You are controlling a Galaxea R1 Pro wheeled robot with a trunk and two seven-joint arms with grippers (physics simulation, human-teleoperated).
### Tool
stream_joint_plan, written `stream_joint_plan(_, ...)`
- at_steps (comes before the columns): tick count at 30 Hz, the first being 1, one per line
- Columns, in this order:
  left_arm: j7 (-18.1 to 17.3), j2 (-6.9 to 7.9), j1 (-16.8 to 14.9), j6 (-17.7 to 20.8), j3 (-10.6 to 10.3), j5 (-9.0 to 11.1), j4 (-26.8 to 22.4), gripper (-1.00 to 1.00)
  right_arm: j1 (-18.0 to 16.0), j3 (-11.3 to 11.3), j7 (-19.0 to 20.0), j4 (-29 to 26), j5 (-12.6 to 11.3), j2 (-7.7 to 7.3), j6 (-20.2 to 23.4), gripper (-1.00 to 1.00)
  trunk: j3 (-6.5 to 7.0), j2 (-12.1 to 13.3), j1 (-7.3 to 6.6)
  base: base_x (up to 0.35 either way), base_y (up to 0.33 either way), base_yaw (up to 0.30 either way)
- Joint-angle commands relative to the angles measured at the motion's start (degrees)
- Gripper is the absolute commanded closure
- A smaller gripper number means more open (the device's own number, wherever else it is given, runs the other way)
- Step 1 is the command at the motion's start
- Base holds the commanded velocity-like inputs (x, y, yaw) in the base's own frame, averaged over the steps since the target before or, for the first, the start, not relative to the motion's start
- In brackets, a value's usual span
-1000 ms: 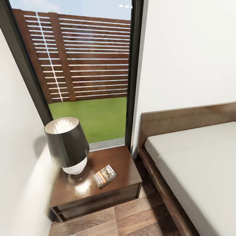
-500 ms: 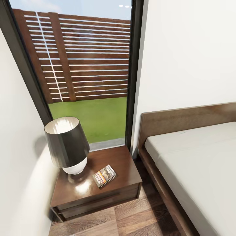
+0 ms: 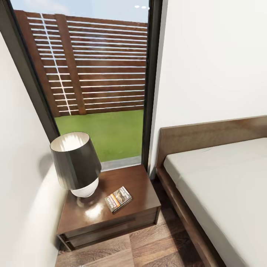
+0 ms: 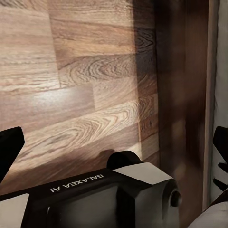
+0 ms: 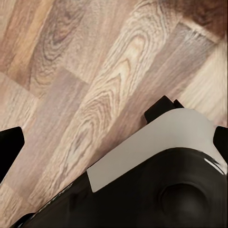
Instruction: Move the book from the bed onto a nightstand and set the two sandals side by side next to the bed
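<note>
The book (image 3: 119,198) lies flat on the nightstand (image 3: 141,187) beside the lamp (image 3: 76,163), off the bed (image 3: 222,178), so the first step appears complete; both pincers (image 4: 114,156) (image 5: 114,137) hang spread and empty over the floor (image 3: 155,241), sandal placement apparently remaining.

A lamp (image 3: 76,163) stands in the lower left of the head view, its dark shade (image 3: 74,159) flaring downward over a rounded white base (image 3: 84,189) (the shade's inside is pale). Through the glass in the upper left, a brown slatted fence (image 3: 92,66) crosses the frame, with a strip of green lawn (image 3: 104,131) below it and pale sky (image 3: 74,5) above. A white wall (image 3: 211,59) fills the upper right.
</note>
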Motion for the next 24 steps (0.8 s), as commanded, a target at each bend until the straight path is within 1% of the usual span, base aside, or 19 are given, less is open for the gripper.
stream_joint_plan(1, -0.2, 0.0, 0.0, 0.4, -0.5, 0.6, 0.0, -1.0, 0.0, 0.5, -0.1, 0.1, -0.6, 0.0, -0.1, -1.0, -0.05, 0.0, -0.01, 0.0, 0.0, 0.0)
stream_joint_plan(8, 0.0, -0.01, 0.0, 0.4, -0.5, 0.5, 0.0, -1.0, 0.0, 0.5, -1.7, 0.1, -0.6, 0.0, -0.1, -1.0, -0.05, 0.0, -0.01, 0.0, 0.0, 0.0)
stream_joint_plan(24, 0.0, 0.08, 0.0, 0.3, -0.4, 0.5, 0.0, -1.0, 0.0, 0.5, -2.1, 0.1, -0.6, 0.0, -0.1, -1.0, -0.05, 0.0, -0.01, 0.0, 0.0, 0.0)
